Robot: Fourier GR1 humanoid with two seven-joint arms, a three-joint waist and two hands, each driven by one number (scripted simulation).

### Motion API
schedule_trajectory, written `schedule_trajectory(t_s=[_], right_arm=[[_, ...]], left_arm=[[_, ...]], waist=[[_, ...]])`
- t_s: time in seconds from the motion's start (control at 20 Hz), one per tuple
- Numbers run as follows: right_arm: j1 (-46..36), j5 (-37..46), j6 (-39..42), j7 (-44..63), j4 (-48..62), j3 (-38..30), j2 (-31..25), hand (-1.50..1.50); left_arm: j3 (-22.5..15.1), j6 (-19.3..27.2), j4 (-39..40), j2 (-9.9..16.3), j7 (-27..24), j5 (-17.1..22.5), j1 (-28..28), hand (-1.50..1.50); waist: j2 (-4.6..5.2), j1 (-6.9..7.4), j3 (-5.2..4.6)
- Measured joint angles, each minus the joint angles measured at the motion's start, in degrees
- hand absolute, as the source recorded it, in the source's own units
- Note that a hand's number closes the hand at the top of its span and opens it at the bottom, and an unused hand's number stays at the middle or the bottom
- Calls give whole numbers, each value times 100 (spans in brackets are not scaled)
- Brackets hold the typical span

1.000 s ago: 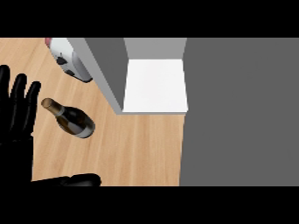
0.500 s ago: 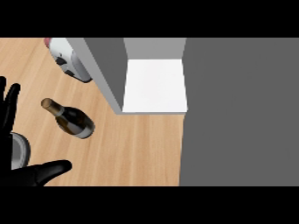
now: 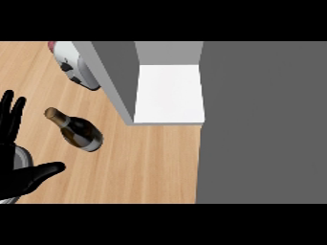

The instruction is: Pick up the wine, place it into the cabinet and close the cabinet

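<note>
1. One dark glass wine bottle [image 3: 77,131] with a tan cork-coloured top and a pale label stands upright on the light wooden counter [image 3: 152,167]. In the view, its neck points toward the upper left, its base toward the lower right.
2. The bottle is outside the cabinet, to the lower left of the open grey cabinet [image 3: 170,91] and apart from it. Nothing touches the bottle.
3. The cabinet's white inner shelf [image 3: 170,93] is exposed. Its grey side panel [image 3: 113,79] runs along the shelf's left edge, between the shelf and the bottle.
4. A white and grey appliance with a red part at its top [image 3: 74,64] stands to the upper left of the bottle, just beside the cabinet's side panel.
5. A black hand [image 3: 0,158] shows at the left edge of the view, left of the bottle and clear of it. Its fingers [image 3: 4,112] are straight and spread wide, pointing up; its thumb [image 3: 39,174] juts to the right, below the bottle. It holds nothing.
6. A grey forearm section [image 3: 18,158] shows partly behind that hand.
7. The other hand appears nowhere in the view.
8. A flat dark grey area [image 3: 272,124] fills the view to the right of the cabinet.
</note>
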Motion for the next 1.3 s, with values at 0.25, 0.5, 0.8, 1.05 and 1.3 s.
schedule_trajectory(t_s=[0.25,0.5,0.8,1.05,1.3], right_arm=[[30,34,30,-49,3,37,30,-150],[-76,24,92,10,33,-82,3,-150],[-48,26,124,1,34,-53,69,-150],[-137,18,120,127,12,-175,18,-150],[-85,27,116,159,-20,-122,53,-150]], left_arm=[[78,-365,527,-90,-481,158,254,-150],[307,-666,1168,-72,-888,340,174,-150],[537,-780,1999,-125,-1590,250,29,-150],[636,-980,2421,-156,-2063,246,147,-150],[795,-1165,3009,-79,-2365,308,-9,-150]], waist=[[1,2,1],[5,2,1],[6,-4,2],[3,2,3],[2,-15,2]])
